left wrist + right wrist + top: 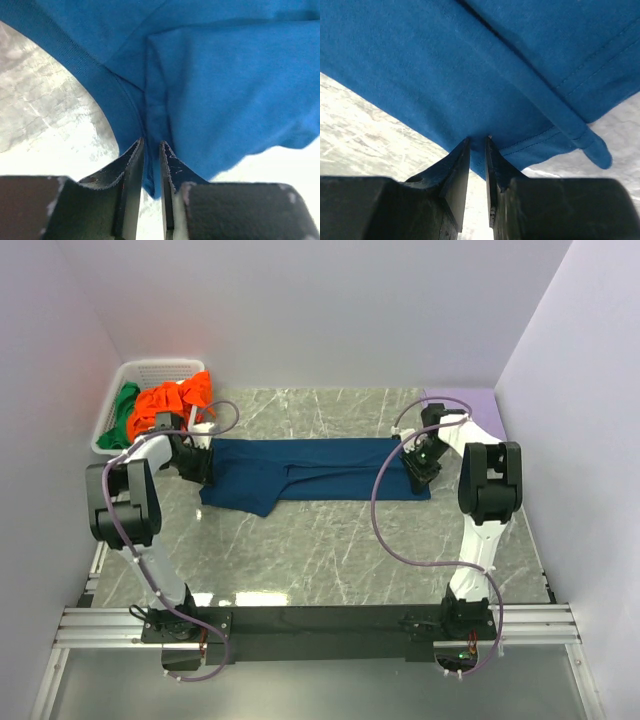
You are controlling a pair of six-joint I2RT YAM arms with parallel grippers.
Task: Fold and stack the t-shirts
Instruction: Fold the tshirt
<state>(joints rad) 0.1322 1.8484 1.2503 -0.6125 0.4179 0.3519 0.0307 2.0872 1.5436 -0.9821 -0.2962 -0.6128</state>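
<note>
1. Nearest to the camera, the 2 arm bases sit on a black rail at the front edge of the grey marbled desk.
2. The left tool is lowered to the desk at the left end of the navy blue soft cloth t-shirt. In its wrist view, the left tool has its jaws almost together, and the edge of the navy blue t-shirt goes down into the narrow gap, so it grips the cloth. A ribbed band of the shirt curves down to the fingertips.
3. The right tool is lowered at the right end of the same shirt. In its wrist view, the right tool also has its jaws nearly shut, and the lower edge of the navy blue t-shirt sits between the tips, so it grips it too. A stitched hem runs just to the right.
4. The shirt lies flat in the middle of the desk as a long folded band between the 2 tools. One flap hangs nearer at the left.
5. Farther, in the left back corner, a white slotted plastic basket holds a crumpled orange t-shirt and a green t-shirt.
</note>
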